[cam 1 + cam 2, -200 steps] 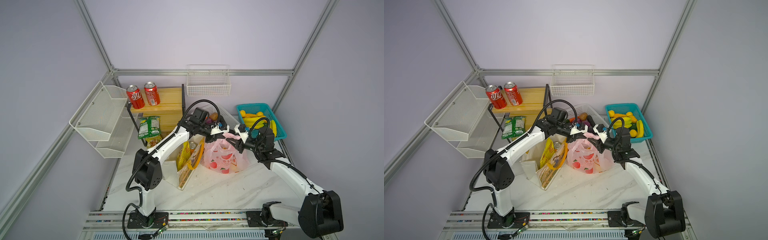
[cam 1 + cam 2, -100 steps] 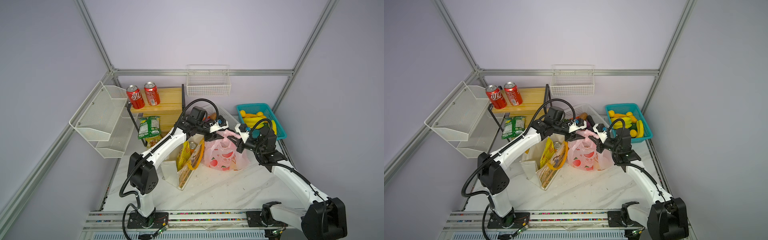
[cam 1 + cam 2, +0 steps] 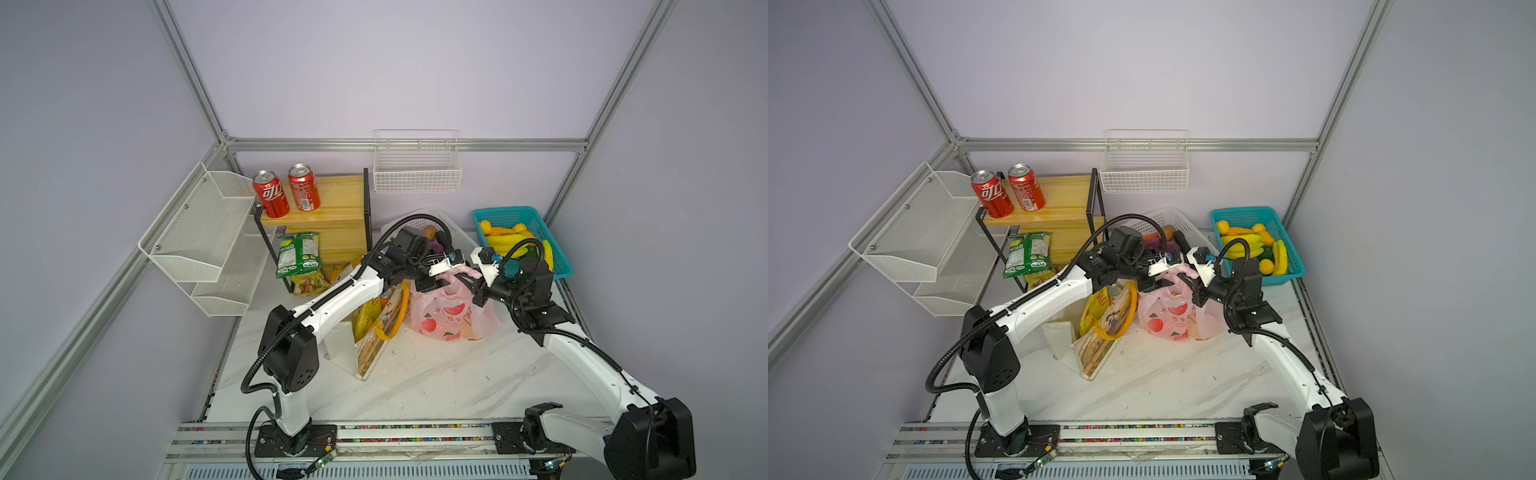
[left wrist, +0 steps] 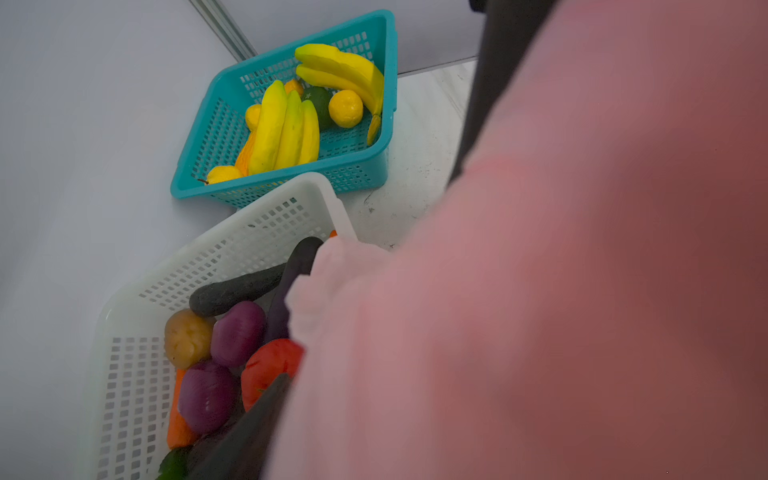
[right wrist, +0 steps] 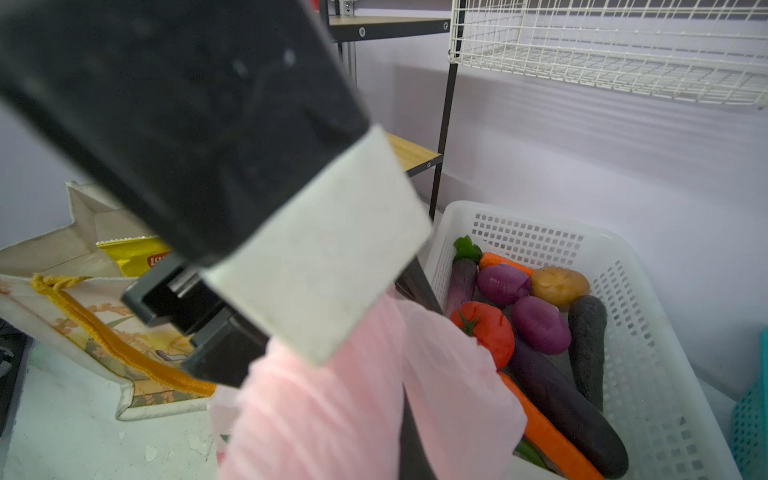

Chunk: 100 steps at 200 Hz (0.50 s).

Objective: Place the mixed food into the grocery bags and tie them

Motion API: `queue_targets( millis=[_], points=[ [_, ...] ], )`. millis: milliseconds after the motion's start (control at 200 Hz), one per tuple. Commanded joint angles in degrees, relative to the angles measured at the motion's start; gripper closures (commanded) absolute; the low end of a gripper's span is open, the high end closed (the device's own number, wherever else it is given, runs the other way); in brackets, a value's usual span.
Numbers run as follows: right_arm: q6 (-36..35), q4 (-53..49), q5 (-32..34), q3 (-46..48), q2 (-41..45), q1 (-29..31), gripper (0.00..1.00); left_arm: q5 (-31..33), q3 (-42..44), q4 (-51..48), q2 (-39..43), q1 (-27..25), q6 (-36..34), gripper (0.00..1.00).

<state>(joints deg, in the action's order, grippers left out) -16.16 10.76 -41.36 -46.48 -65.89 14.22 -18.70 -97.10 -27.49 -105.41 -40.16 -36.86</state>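
Here the work is at the mouth of the pink bag (image 3: 451, 320), which stands on the table (image 3: 436, 386) just beside the cream tote (image 3: 372, 345), on the right arm's side of it. The tote already holds the yellow crisp packet (image 5: 133, 253) and, in a top view, the top of a can (image 3: 1114, 291), so the filling looks done and tying looks like the step in hand. Both claws meet above the pink bag, tip toward tip and very near each other. The right claw (image 3: 473, 287) is clamped together on the bag's gathered film, which the right wrist view shows bunched against its dark finger. The left claw (image 3: 436, 282) seems to have its jaws apart: the left wrist view shows pink film filling the gap, loose and unpinched as far as can be told. The next move turns on the twisted handle (image 3: 466, 272). It runs as a short rope between the two claws, its long axis lying across both top views from one arm's side to the other's, with one end at the right claw and the free end just beside the left one. The left arm is therefore nearer that free end, and I judge it must close there, crosswise to the rope, before any knot can be pulled. Thin film slips and bunches, so a shallow bite could miss it.
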Motion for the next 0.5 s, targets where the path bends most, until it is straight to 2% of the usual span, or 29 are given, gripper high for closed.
queue_targets(
  millis=[0,95,165,400,495],
  points=[
    [0.4,1.9,-0.1,0.1,1.3,0.4,1.0,4.1,2.6,1.9,3.3,-0.1,0.0,0.37],
    [0.3,1.9,-0.1,0.1,1.1,0.3,1.0,5.7,3.1,2.9,3.5,-0.3,0.4,0.37],
    [0.0,2.0,0.1,0.4,1.2,0.3,1.0,6.4,4.1,5.1,4.3,-0.3,1.5,0.42],
    [-0.9,2.8,2.0,0.6,1.4,0.3,1.0,3.4,9.6,13.8,8.2,-0.4,7.2,0.79],
    [-1.3,3.0,2.9,0.5,1.2,0.5,1.0,1.9,11.4,16.2,9.4,-0.4,10.2,0.89]
  ],
)
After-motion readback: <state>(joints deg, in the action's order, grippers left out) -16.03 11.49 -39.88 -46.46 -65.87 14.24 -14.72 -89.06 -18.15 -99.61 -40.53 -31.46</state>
